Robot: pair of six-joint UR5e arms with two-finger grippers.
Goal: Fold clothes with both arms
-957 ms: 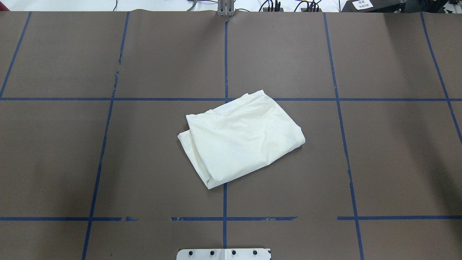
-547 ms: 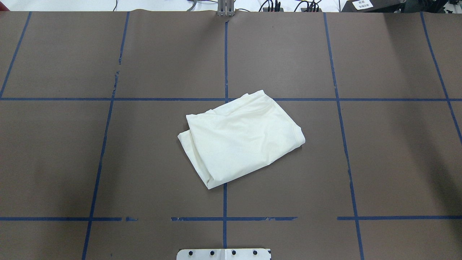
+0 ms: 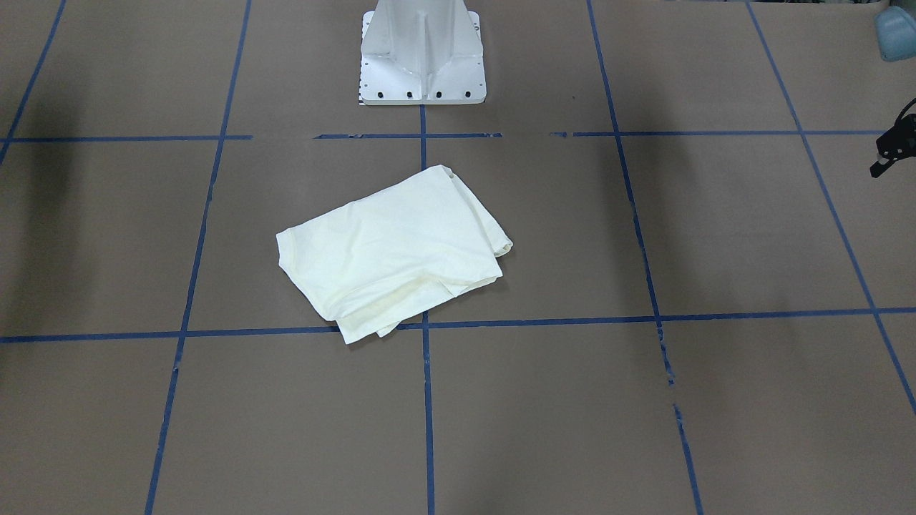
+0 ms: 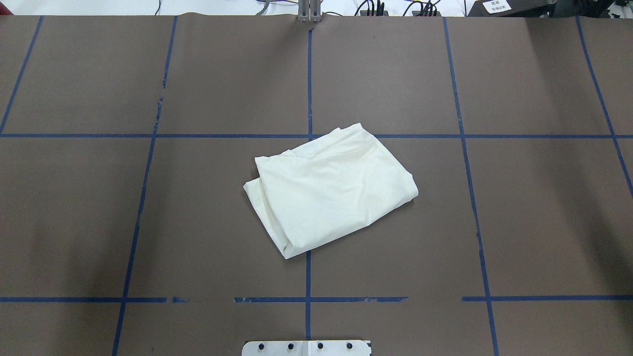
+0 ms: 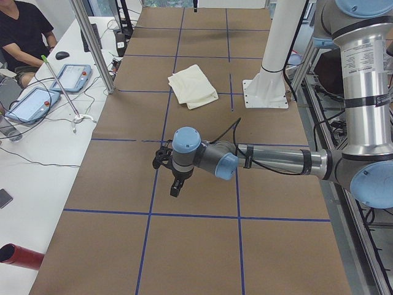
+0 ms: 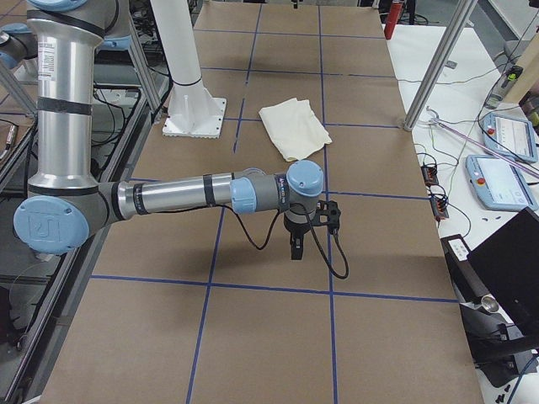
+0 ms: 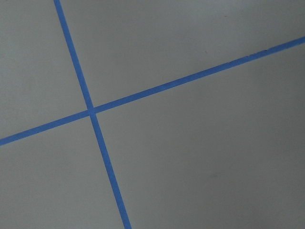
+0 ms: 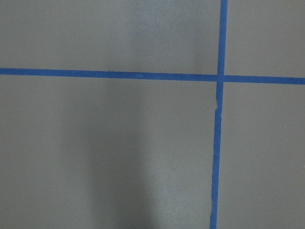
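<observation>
The cream-white shirt (image 4: 331,190) lies folded into a compact, skewed rectangle at the table's middle, plain side up; its cat print is hidden. It also shows in the front view (image 3: 390,250) and both side views (image 5: 192,86) (image 6: 295,126). Both arms are stretched out low over the table's ends, far from the shirt. My left gripper (image 5: 175,189) points down near a tape line; a black part of it shows at the front view's right edge (image 3: 893,149). My right gripper (image 6: 293,250) points down likewise. I cannot tell whether either is open. Both wrist views show only brown paper and blue tape.
The white pedestal base (image 3: 422,54) stands on the near side of the shirt. Blue tape lines (image 4: 309,277) grid the brown table cover. A side table with tablets (image 5: 72,75) and a seated operator (image 5: 21,31) runs along the far edge, with metal posts (image 5: 92,43).
</observation>
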